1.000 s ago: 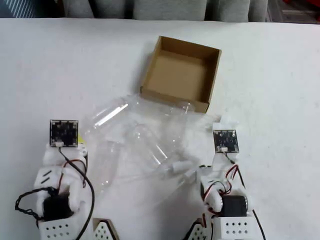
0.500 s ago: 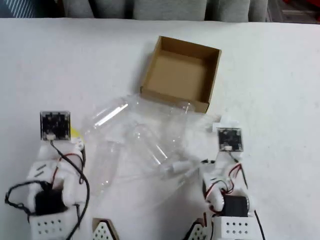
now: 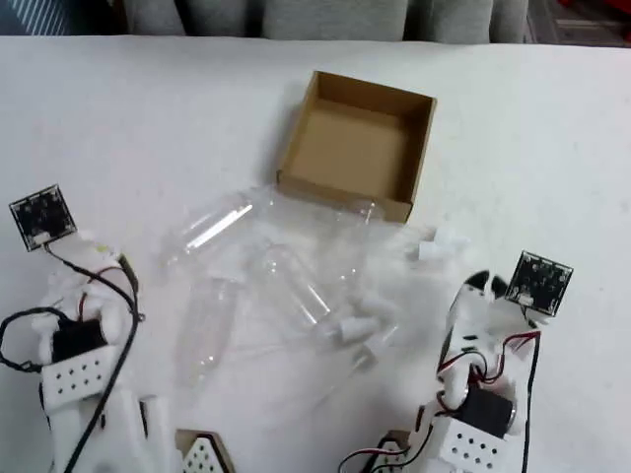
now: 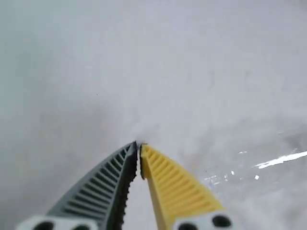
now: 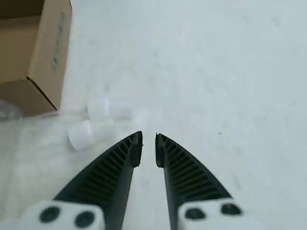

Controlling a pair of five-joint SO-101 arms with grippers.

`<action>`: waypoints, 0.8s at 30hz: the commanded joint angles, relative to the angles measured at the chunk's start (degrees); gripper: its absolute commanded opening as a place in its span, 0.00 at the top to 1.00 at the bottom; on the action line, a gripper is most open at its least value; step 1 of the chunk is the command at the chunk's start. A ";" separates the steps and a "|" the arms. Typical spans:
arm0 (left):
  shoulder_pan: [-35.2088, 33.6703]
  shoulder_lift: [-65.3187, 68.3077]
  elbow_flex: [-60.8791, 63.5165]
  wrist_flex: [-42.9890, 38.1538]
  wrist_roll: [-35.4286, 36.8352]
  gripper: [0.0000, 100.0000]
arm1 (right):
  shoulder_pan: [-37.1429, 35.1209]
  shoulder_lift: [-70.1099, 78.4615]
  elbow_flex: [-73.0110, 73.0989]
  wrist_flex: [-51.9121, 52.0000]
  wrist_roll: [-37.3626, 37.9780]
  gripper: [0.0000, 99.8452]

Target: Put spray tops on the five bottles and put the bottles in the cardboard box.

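At the lower left of the high view, the left arm (image 3: pixel 74 345) is wearing white plastic shells around a black motor. A black cable (image 3: pixel 128 296) is trailing down from a square black board (image 3: pixel 42 216) at its upper end. At the lower right, the right arm (image 3: pixel 473 394) is showing the same white shells and black motor, with red wires (image 3: pixel 513 340) running toward a second board (image 3: pixel 538 283). The left gripper (image 4: pixel 139 146) is carrying a grey finger (image 4: pixel 103 187) and a yellow finger (image 4: pixel 175 189), both ribbed. The right gripper (image 5: pixel 148 139) is carrying two black ribbed fingers (image 5: pixel 108 175) on white mounts with dark screw holes.
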 commanded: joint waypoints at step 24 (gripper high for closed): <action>-2.86 33.63 -16.97 -5.54 0.62 0.98 | -20.00 70.11 -58.81 1.27 0.26 0.97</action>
